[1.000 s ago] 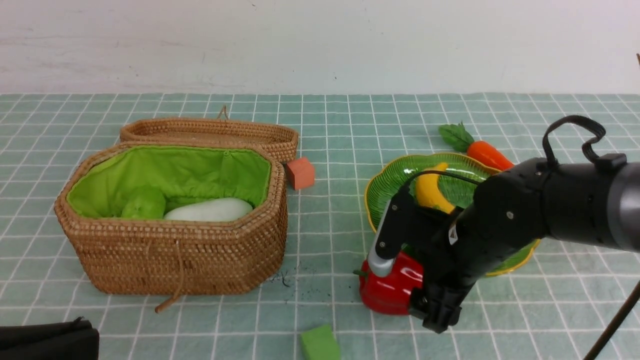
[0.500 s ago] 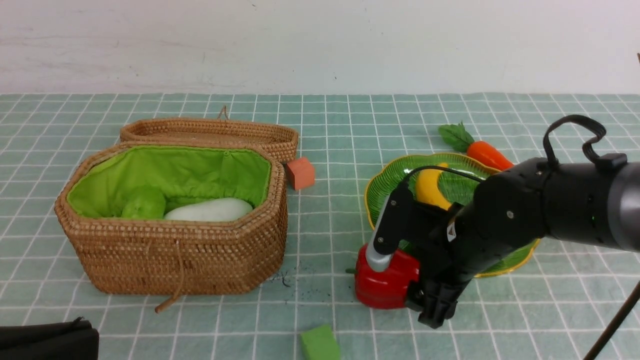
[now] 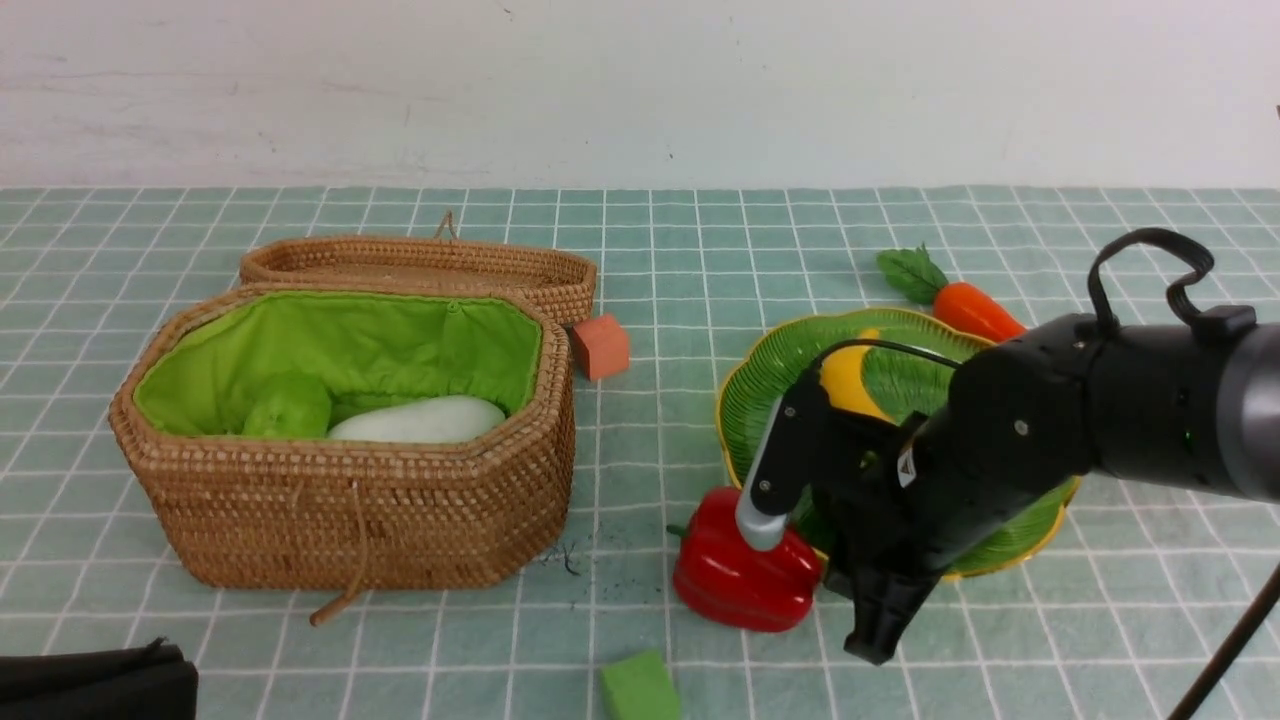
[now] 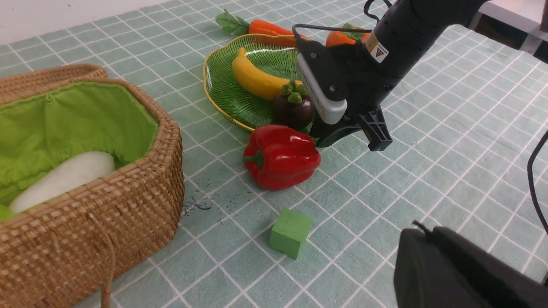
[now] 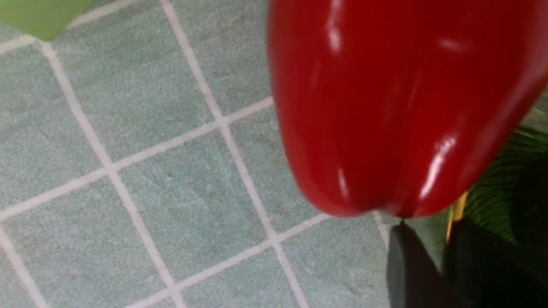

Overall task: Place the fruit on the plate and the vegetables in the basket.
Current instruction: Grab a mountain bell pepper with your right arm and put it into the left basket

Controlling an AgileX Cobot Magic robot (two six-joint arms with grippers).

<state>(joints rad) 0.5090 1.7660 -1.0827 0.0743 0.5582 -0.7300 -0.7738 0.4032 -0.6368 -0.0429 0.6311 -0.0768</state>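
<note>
**Red pepper lies loose beside my right claw**

My right claw hangs low over the counter, its black fingers drawn together on nothing. The glossy, lobed red plastic bell pepper lies on its side just off their tips, stem toward the basket. It is at the near rim of the ribbed green glass plate with the wavy gold edge; I cannot tell whether they touch.

On that plate rest the smooth yellow banana and the dark purple mangosteen. The orange persimmon shows at its far side behind my arm. The orange carrot with green leaves lies by the far rim.

The deep woven wicker basket with green cloth lining holds the white oblong radish and the bumpy light-green gourd. Open checked cloth separates it from the pepper, and a small green foam cube sits nearer me. My left claw is closed, well apart.
</note>
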